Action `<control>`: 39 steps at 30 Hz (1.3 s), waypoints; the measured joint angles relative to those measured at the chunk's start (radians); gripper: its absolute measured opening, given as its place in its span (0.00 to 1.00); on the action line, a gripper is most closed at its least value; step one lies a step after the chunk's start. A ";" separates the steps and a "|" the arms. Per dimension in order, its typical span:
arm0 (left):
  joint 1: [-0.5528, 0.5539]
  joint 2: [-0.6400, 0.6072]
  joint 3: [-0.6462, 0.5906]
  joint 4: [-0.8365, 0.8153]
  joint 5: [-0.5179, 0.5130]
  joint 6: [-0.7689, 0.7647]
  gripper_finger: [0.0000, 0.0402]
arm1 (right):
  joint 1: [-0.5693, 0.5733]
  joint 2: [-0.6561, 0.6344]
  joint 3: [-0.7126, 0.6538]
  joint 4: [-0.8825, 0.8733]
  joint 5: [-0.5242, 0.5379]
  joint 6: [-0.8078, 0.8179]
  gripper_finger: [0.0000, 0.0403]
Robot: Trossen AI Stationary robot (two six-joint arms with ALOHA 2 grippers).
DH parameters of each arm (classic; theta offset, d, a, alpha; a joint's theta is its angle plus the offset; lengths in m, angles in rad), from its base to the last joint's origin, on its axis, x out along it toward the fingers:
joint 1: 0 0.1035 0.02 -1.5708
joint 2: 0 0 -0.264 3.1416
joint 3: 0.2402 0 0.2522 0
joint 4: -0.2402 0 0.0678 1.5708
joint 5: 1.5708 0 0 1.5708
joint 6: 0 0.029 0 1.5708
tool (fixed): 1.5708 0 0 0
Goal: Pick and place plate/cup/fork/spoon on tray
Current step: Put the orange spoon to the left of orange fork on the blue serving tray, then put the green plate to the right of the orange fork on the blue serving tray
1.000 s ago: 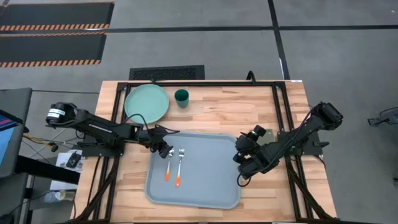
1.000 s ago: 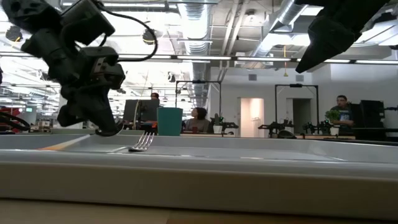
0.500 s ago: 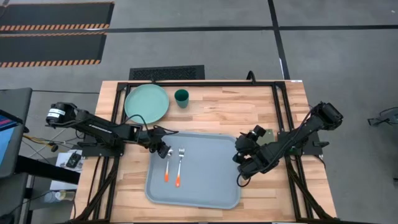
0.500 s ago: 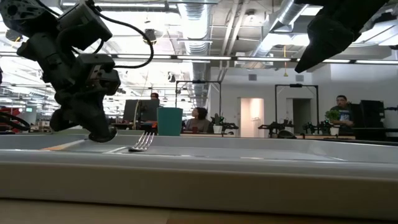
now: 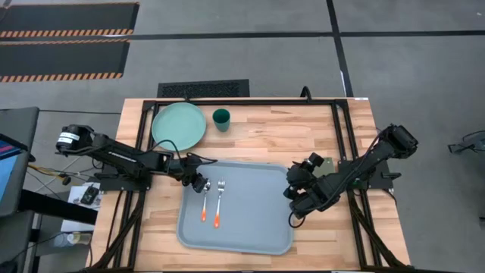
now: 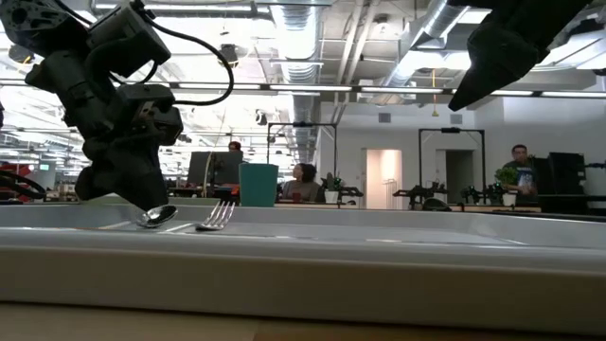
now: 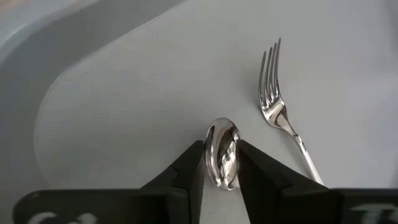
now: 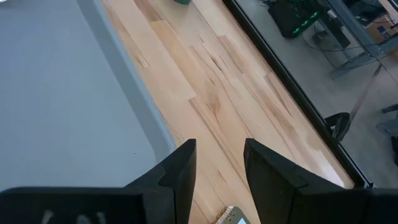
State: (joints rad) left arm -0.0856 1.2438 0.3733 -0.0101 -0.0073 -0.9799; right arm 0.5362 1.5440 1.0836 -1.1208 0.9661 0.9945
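Silver shows between my left pincer's (image 7: 222, 163) fingers: the spoon (image 7: 223, 154) bowl sits in the narrow gap there, jaws parted only a little, roughly to the bowl's width. I can't tell whether the pads are pressing it or just flanking it. In the low view the bowl rests on the tray (image 5: 258, 220) floor directly under the pincer, so I judge the spoon is set down and the release is what's in hand.

From above, the spoon (image 5: 204, 203) runs lengthwise away from the pincer, bowl at the fingertips and orange handle pointing off toward the tray's near edge. The fork (image 5: 220, 203) lies just beside it, parallel, tines level with the spoon bowl and its handle pointing the same way. Fork and spoon are close but apart.

For the next move, what matters is what lies behind the left pincer (image 5: 198, 184): the plate (image 5: 179, 125) and the cup (image 5: 221, 118) are both on the worktop (image 5: 303, 136) beyond the tray's far rim, back toward the left arm's side, the cup just beside the plate. Both are much nearer my left pincer than my right.

My right pincer (image 8: 216, 163) hangs over the tray's right rim, open, holding nothing, with the cup (image 8: 181, 2) well off ahead of it. I'd open the left jaws fully and lift straight up before swinging back, so as not to drag the spoon into the fork.
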 joint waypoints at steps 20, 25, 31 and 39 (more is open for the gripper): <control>0.000 0.000 0.108 -0.159 -0.027 0.117 0.28 | 0.000 0.000 0.000 0.000 0.000 0.000 0.39; 0.002 -0.043 0.145 -0.257 -0.124 0.107 0.27 | 0.000 0.000 0.000 -0.001 0.000 0.000 0.39; 0.060 -0.228 0.209 -0.541 -0.366 0.062 0.28 | 0.000 0.000 0.000 -0.002 0.000 -0.004 0.39; 0.201 -0.375 0.216 -0.681 -0.355 0.148 0.43 | -0.002 0.000 0.000 0.000 0.002 -0.005 0.39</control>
State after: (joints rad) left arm 0.1151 0.8688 0.5888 -0.6909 -0.3624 -0.8316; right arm 0.5339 1.5440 1.0836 -1.1206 0.9676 0.9898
